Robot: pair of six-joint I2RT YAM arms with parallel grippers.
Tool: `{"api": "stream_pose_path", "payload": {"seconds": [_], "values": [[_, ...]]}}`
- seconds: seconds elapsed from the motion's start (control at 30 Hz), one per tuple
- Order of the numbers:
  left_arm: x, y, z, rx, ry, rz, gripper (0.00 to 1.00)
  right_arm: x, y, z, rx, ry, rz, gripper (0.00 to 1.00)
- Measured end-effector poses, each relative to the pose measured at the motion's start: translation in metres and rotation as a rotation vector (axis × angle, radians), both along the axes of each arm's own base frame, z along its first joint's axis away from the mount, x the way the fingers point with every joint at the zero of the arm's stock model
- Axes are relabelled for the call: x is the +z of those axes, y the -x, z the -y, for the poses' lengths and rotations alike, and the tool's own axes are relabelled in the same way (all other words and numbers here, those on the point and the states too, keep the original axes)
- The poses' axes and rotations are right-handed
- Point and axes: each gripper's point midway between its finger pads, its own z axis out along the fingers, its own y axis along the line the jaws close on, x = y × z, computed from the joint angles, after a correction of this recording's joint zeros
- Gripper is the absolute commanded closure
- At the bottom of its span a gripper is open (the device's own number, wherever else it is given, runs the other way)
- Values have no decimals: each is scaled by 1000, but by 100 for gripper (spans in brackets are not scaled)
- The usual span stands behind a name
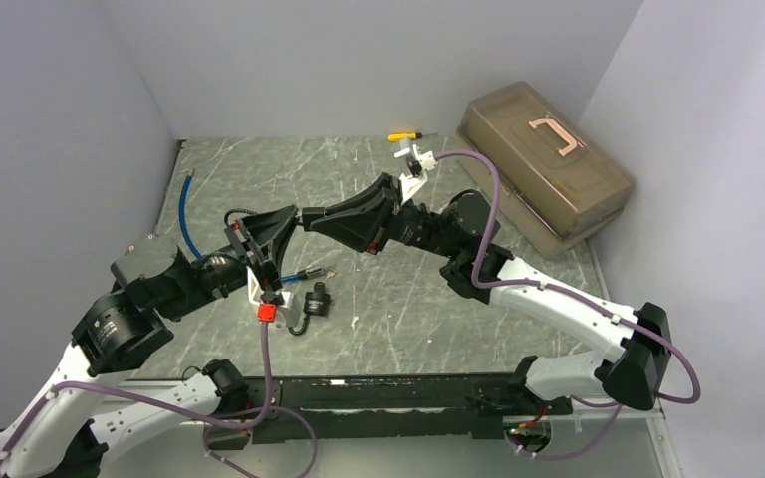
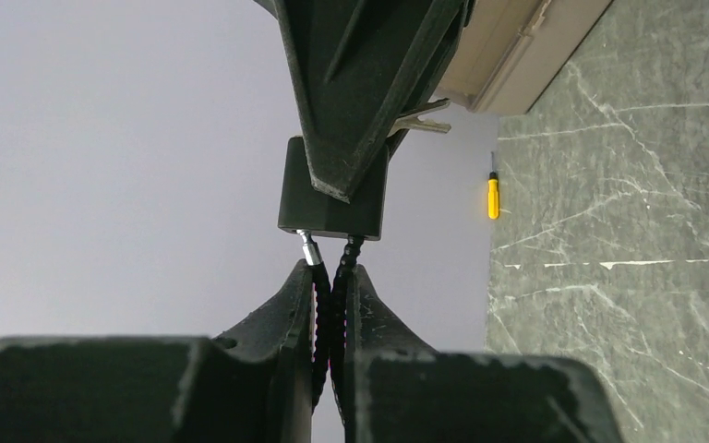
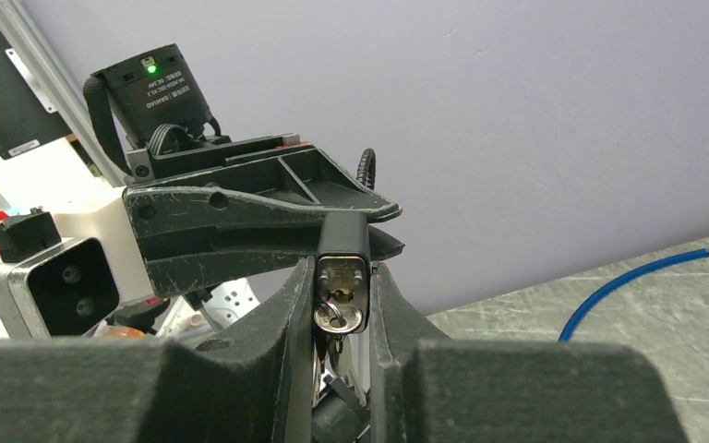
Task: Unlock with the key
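The black padlock [image 3: 342, 242] is up in the air between both arms. My right gripper [image 3: 342, 268] is shut on its body, and the silver key [image 3: 340, 317] sits in the keyhole with its ring hanging below. In the left wrist view the padlock [image 2: 332, 198] hangs from the right gripper's fingers [image 2: 351, 83], and the key's tip [image 2: 422, 120] pokes out behind them. My left gripper [image 2: 332, 272] is shut on the two strands of the padlock's black cable shackle [image 2: 337, 305]. From above, the left gripper [image 1: 277, 229] and right gripper [image 1: 305, 215] meet over the table's middle left.
A second black lock [image 1: 316, 302] lies on the table below the grippers. A blue cable [image 1: 187, 214] runs along the left wall. A yellow screwdriver [image 1: 405, 135] lies at the back, and a brown toolbox [image 1: 543, 169] stands at the back right.
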Motion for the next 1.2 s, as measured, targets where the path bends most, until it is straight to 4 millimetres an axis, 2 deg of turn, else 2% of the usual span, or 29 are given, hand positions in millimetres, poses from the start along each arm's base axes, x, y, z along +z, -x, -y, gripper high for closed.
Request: {"api": "stream_pose_path", "payload": {"seconds": [0.07, 0.2, 0.27, 0.37, 0.5, 0.6, 0.77, 0.87, 0.93, 1.07, 1.13, 1.2], "values": [[-1, 0, 0, 1, 3, -8, 100, -1, 0, 0, -5, -3, -5, 99], [-2, 1, 0, -2, 5, -18, 100, -3, 2, 1, -10, 2, -12, 73], [-3, 2, 0, -6, 4, -19, 100, -3, 2, 1, -14, 10, -12, 65], [-3, 5, -2, -11, 1, -17, 100, -1, 1, -1, -17, 46, 4, 64], [-3, 9, -4, -20, -1, -9, 100, 19, 0, -4, -13, 52, 49, 70], [-9, 9, -5, -21, -27, -12, 100, 25, 2, -6, 0, 60, 68, 72], [-16, 11, -6, -31, -65, -12, 100, 10, 5, -15, 53, 148, 68, 58], [-22, 14, -6, -41, -94, -12, 100, -4, 7, -20, 96, 231, 68, 58], [-24, 15, -7, -48, -111, -5, 100, -9, 9, -21, 117, 278, 74, 61], [-30, 18, -8, -57, -141, -4, 100, -7, 12, -21, 145, 347, 104, 70], [-33, 18, -8, -61, -155, -4, 100, -4, 14, -19, 155, 371, 128, 70], [-34, 18, -9, -61, -164, 1, 100, -4, 16, -17, 167, 398, 145, 64]]}}
